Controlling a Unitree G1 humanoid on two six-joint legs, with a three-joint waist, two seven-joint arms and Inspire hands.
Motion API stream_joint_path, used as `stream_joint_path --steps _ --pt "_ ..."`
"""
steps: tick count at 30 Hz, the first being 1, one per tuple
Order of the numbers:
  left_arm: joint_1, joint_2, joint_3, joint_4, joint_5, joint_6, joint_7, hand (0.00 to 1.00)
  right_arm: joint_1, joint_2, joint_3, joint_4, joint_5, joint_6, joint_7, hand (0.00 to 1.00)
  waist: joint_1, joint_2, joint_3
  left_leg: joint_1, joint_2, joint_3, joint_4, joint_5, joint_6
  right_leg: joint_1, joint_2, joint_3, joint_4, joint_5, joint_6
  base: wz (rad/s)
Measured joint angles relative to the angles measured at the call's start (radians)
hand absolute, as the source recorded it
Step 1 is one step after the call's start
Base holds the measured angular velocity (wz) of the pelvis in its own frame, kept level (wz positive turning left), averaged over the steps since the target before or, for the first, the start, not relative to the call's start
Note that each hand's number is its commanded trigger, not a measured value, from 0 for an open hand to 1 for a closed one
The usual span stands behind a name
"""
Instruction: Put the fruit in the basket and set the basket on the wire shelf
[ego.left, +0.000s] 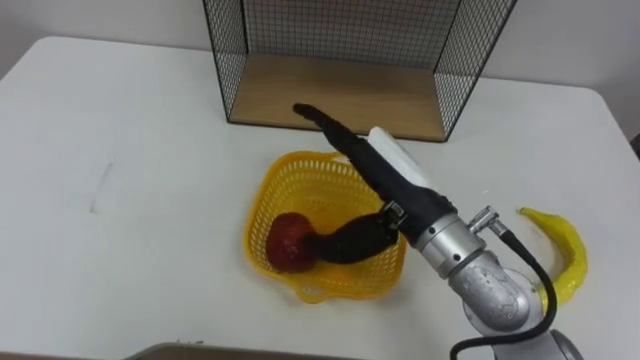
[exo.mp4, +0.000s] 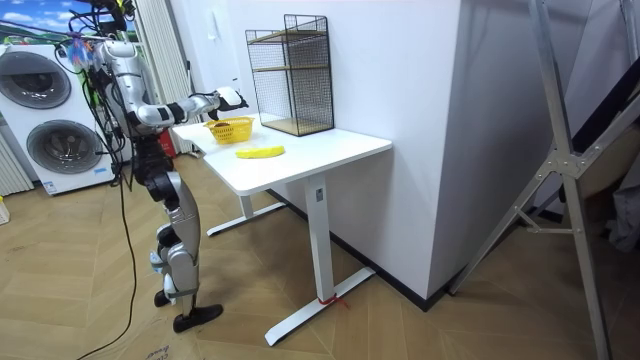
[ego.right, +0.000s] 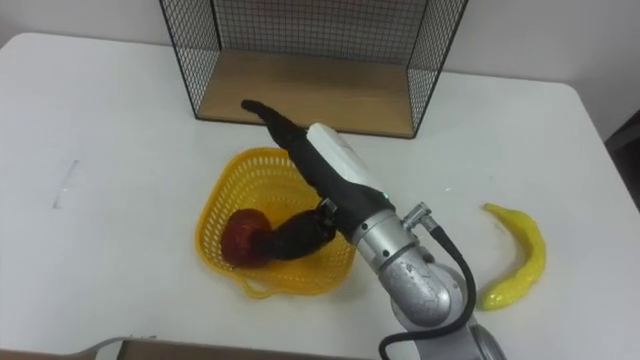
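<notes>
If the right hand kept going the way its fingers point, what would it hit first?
Probably the black wire shelf, at its wire mesh; the right hand points past the far rim of the yellow plastic basket. Depth is unclear.

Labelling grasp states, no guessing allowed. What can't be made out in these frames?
Eye views: whether the thumb of the right hand presses the red fruit or merely lies beside it; the thumb overlaps that side.
Eye views: part of the floor of the yellow basket, under the hand and forearm.
Eye views: the upper part of the wire shelf, cut off by the top edge.
Room view: what lies in the basket, too small.
</notes>
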Motion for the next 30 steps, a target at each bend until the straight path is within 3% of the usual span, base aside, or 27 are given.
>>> stream_joint_path --steps 9,14,17,21,25,30 --pt "0.013 0.006 0.006 0.002 -0.001 -0.007 0.018 0.00 -0.001 0.023 -0.147 -0.001 0.037 -0.007 -0.139 0.00 -0.028 -0.018 -0.0057 -0.004 0.000 0.001 0.001 0.000 0.000 -0.002 -0.001 -0.004 0.000 0.000 0.000 0.01" --pt "0.057 0.002 0.059 -0.001 0.000 -0.018 0.020 0.00 -0.001 0.022 -0.268 -0.038 0.042 -0.018 -0.258 0.00 -0.053 -0.022 -0.0066 0.011 0.000 0.007 0.000 0.000 0.000 0.004 0.002 0.012 0.000 0.000 0.000 -0.09" --pt "0.065 -0.001 0.120 0.001 -0.002 -0.019 0.023 0.00 -0.001 0.011 -0.349 -0.057 0.039 -0.037 -0.336 0.00 -0.072 -0.025 -0.0061 0.009 0.000 0.006 0.000 0.000 0.000 0.003 0.002 0.009 0.000 0.000 0.000 0.00" --pt "0.075 0.000 0.147 0.000 0.000 -0.018 0.034 0.00 0.000 -0.009 -0.444 -0.049 0.047 -0.044 -0.416 0.00 -0.096 -0.028 -0.0054 0.009 0.000 0.006 0.000 0.000 0.000 0.006 0.000 -0.004 0.000 0.000 0.000 0.03" --pt "0.108 -0.005 0.160 -0.009 0.000 0.008 0.038 0.00 0.027 -0.008 -0.505 0.022 0.081 -0.043 -0.495 0.00 -0.124 -0.030 -0.0061 0.020 0.001 0.009 0.000 0.000 0.000 0.015 0.000 -0.005 0.000 0.000 0.000 0.01" --pt "0.108 -0.005 0.160 -0.020 0.000 0.038 0.043 0.00 0.059 -0.008 -0.514 0.118 0.110 -0.013 -0.532 0.00 -0.134 -0.034 -0.0086 0.022 0.000 0.016 0.001 0.000 0.000 0.012 -0.001 0.000 0.005 0.000 0.000 -0.04"
